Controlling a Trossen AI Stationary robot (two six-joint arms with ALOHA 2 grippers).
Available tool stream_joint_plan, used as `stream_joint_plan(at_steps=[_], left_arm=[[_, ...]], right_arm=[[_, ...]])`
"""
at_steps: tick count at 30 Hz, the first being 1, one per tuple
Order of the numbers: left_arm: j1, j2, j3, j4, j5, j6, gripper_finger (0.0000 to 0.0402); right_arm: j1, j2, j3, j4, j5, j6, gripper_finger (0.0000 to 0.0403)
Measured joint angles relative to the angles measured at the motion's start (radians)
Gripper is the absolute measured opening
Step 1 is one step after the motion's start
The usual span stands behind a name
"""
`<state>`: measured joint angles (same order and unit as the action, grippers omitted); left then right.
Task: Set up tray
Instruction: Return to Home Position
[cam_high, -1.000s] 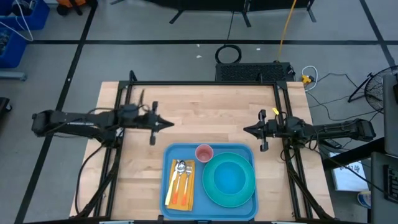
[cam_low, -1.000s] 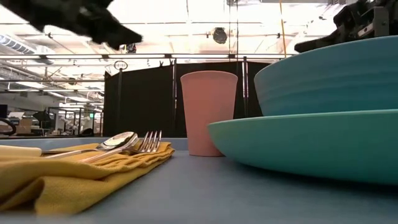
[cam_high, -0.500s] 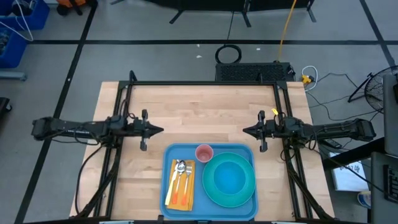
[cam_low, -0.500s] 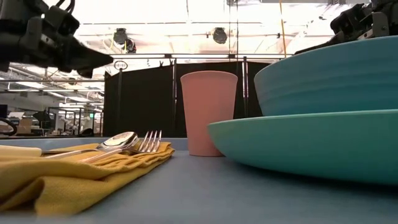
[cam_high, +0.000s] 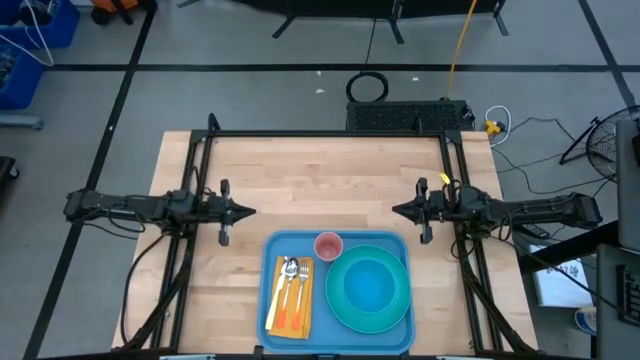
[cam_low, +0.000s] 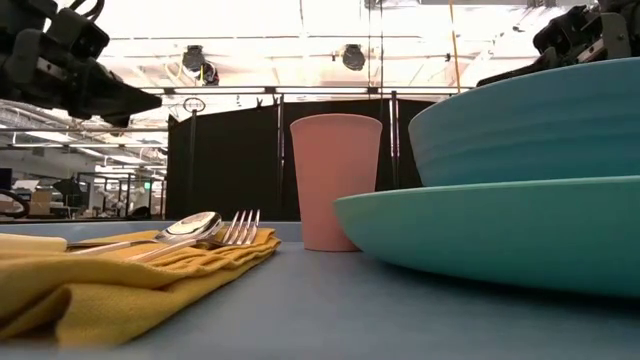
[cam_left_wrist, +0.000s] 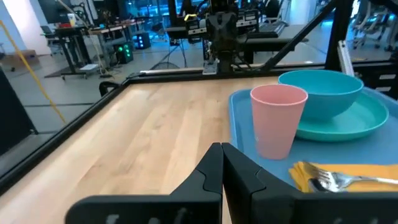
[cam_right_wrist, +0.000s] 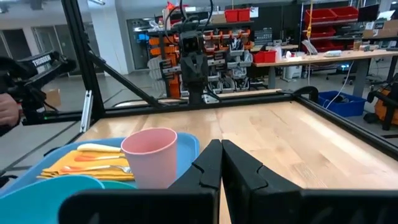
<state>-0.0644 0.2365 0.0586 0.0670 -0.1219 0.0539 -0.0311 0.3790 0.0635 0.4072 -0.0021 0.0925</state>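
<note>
The blue tray (cam_high: 318, 305) lies at the table's near edge. On it a turquoise bowl (cam_high: 368, 288) sits in a turquoise plate (cam_high: 340, 300). A pink cup (cam_high: 328, 245) stands upright at the tray's far rim. A yellow napkin (cam_high: 290, 305) lies on the tray's left part with a spoon (cam_low: 190, 226) and a fork (cam_low: 238, 230) on top. My left gripper (cam_high: 252, 210) is shut and hangs level, left of and beyond the tray. My right gripper (cam_high: 395, 210) is shut and level, just beyond the tray's far right corner. Both point at each other.
Bare wooden tabletop (cam_high: 320, 180) stretches between the grippers and to the far edge. A black metal frame (cam_high: 330, 135) runs along the table's far and side edges. In the wrist views each arm sees the other arm (cam_left_wrist: 221, 31) across the table.
My left gripper has drawn back toward the table's left edge and sunk lower, staying shut. The things on the tray have kept still.
</note>
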Motion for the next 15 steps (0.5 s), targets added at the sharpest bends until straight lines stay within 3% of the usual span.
stream_joint_plan(at_steps=[8, 15], left_arm=[[-0.080, -0.022, -0.039, -0.037, -0.089, 0.030, 0.0000], [-0.084, -0.022, -0.045, -0.022, -0.088, 0.038, 0.0000]], right_arm=[[0.000, 0.000, -0.048, 0.050, 0.000, -0.002, 0.0000], [0.000, 0.001, -0.048, 0.053, 0.000, -0.006, 0.0000]])
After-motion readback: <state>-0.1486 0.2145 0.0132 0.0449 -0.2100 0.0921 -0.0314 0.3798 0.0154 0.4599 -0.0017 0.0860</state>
